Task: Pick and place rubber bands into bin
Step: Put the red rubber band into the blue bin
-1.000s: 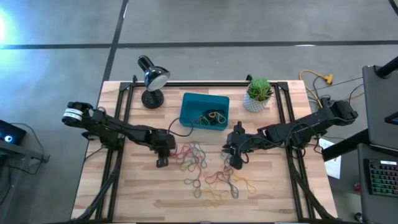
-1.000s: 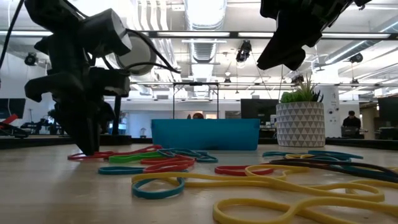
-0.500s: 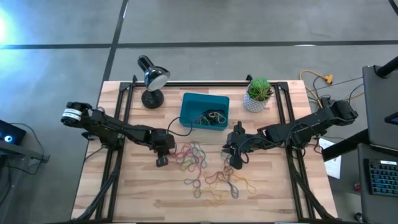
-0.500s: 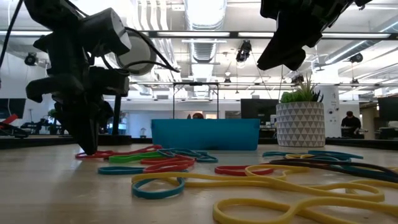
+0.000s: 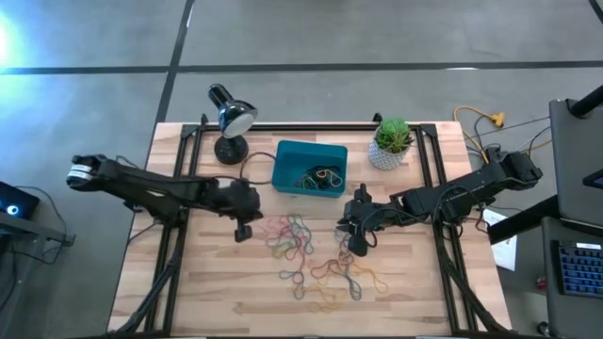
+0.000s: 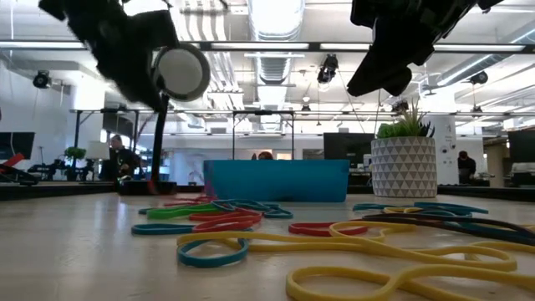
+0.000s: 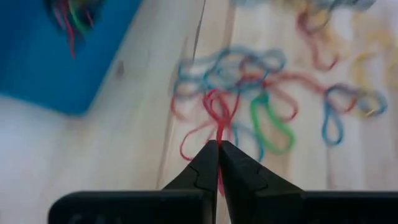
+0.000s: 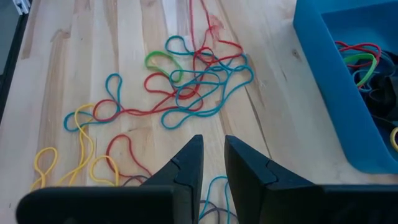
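Note:
Many coloured rubber bands lie in a loose heap on the wooden table, just in front of the teal-blue bin. Several bands lie inside the bin. My left gripper is raised above the heap's left edge and is shut on a red band. My right gripper hovers above the heap's right side; its fingers stand slightly apart and are empty. In the low view the bands are spread in front of the bin. My left gripper pinches one end of the red rubber band between its two fingertips, coming from above and pointing down. The band runs from the fingers down to the heap, where its other end lies among the other bands.
A black desk lamp stands at the far left of the bin. A white plant pot stands at its far right. Black frame rails run along both table sides. Bare wood lies near the front edge.
My left gripper has risen off the table and gone a little toward the far edge, and it has closed. It has drawn one end of the red band up from the heap's left edge. The other bands have stayed where they were.

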Robot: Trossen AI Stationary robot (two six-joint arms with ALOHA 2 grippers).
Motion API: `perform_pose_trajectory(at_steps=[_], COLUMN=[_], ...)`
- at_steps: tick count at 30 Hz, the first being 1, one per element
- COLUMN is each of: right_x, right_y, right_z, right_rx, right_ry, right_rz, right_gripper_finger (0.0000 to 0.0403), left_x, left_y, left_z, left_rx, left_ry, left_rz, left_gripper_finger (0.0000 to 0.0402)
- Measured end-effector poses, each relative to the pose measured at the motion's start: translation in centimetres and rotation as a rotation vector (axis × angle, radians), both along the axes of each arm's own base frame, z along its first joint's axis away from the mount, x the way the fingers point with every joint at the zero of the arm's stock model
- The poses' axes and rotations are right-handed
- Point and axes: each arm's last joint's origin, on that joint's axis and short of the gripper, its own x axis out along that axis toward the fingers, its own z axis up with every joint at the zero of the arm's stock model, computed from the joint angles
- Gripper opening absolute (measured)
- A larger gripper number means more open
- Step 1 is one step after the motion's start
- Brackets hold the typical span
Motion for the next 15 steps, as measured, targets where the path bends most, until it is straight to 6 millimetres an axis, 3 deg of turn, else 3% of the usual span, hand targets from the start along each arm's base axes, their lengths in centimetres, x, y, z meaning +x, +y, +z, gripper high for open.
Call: perform_pose_trajectory(at_steps=[10, 15], right_x=[-0.1, -0.1], right_y=[0.0, -0.1], right_z=[-0.2, -0.3], right_rx=[-0.001, -0.014], right_ry=[0.006, 0.005], right_rz=[0.000, -0.013], right_gripper_finger=[0.0056, 0.0056], left_x=[-1.1, -0.7], left_y=[0.2, 0.5], left_z=[6.5, 8.0], left_rx=[0.131, 0.241], left_ry=[-0.297, -0.361], left_rz=[-0.091, -0.045], left_gripper_finger=[0.0000, 0.0000])
